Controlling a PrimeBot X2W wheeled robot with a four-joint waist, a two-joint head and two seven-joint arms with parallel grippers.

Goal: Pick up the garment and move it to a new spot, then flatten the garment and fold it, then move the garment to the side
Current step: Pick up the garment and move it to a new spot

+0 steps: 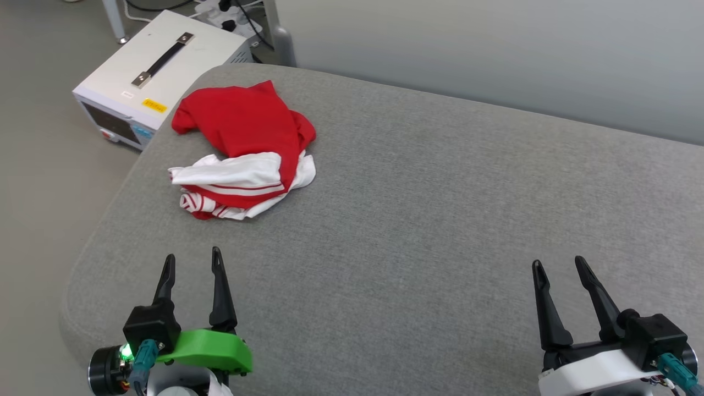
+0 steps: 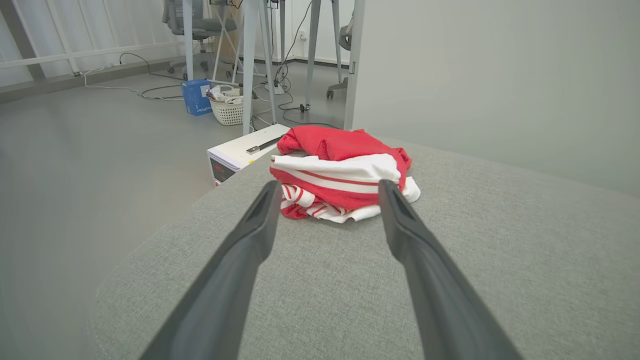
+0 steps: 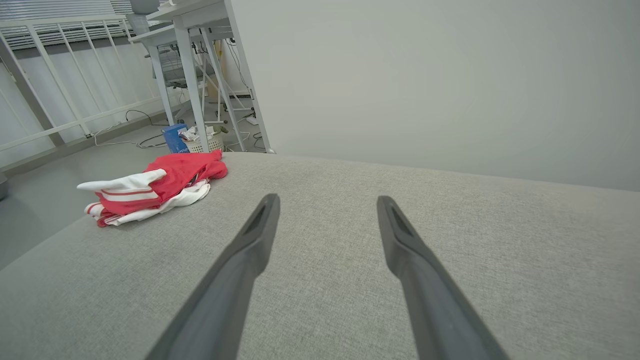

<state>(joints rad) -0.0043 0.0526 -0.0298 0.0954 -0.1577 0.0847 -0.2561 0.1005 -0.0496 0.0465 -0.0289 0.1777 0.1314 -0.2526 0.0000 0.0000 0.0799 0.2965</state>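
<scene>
The garment (image 1: pixel 242 146), a red T-shirt with white striped sleeves, lies crumpled in a heap at the far left of the grey padded table (image 1: pixel 418 220). My left gripper (image 1: pixel 192 257) hovers open near the table's front left edge, short of the heap and apart from it. In the left wrist view the garment (image 2: pixel 342 170) lies straight ahead, just beyond the open fingertips of the left gripper (image 2: pixel 330 190). My right gripper (image 1: pixel 558 264) stands open at the front right with nothing between its fingers. From the right wrist the garment (image 3: pixel 150 192) shows far to the left of the right gripper (image 3: pixel 327 202).
A white box with a black handle (image 1: pixel 154 71) stands on the floor just beyond the table's far left corner. Table legs, cables and a basket (image 2: pixel 227 110) sit on the floor behind. A pale wall (image 1: pixel 495 49) runs along the table's far edge.
</scene>
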